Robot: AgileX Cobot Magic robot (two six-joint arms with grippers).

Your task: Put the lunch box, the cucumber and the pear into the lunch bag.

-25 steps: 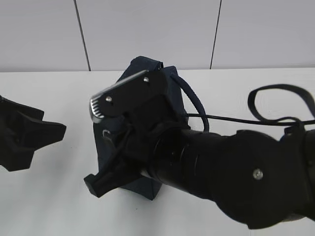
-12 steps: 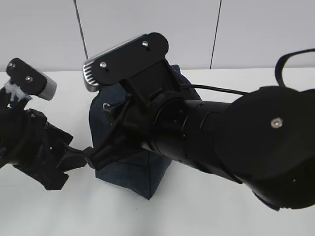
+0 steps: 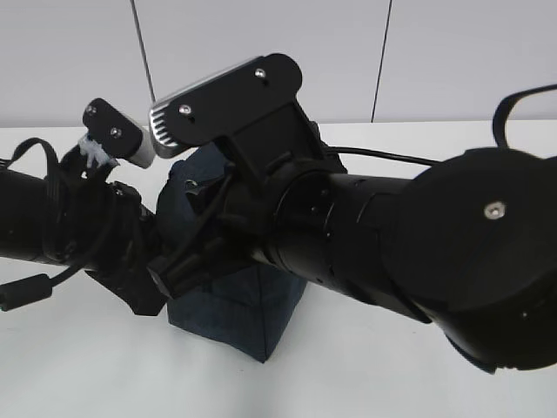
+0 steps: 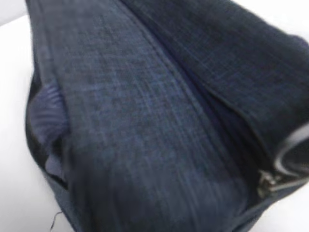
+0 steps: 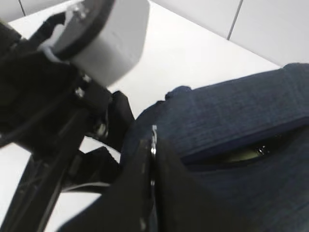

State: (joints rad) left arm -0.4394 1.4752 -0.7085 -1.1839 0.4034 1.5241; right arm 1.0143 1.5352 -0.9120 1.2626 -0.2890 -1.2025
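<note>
The dark navy lunch bag (image 3: 235,305) stands mid-table, mostly hidden behind both arms. In the right wrist view my right gripper (image 5: 153,145) is shut on the zip's metal ring pull (image 5: 153,131) at the bag's top (image 5: 231,116). A narrow zip gap (image 5: 241,155) shows a pale greenish glint inside. My left gripper (image 3: 144,292) presses against the bag's left side. Its wrist view is filled by blurred navy fabric (image 4: 145,121) with a metal zip piece (image 4: 264,182) at lower right, and its jaws do not show. The lunch box, cucumber and pear are out of view.
The right arm (image 3: 418,252) fills the right half of the exterior view, with its wrist camera (image 3: 226,96) above the bag. The left arm (image 3: 52,218) reaches in from the left. The white tabletop (image 3: 104,374) shows in front, and a grey panelled wall stands behind.
The left arm has swung in from the left and now touches the bag's left side. The right arm rose a second ago and has stayed nearly still since.
</note>
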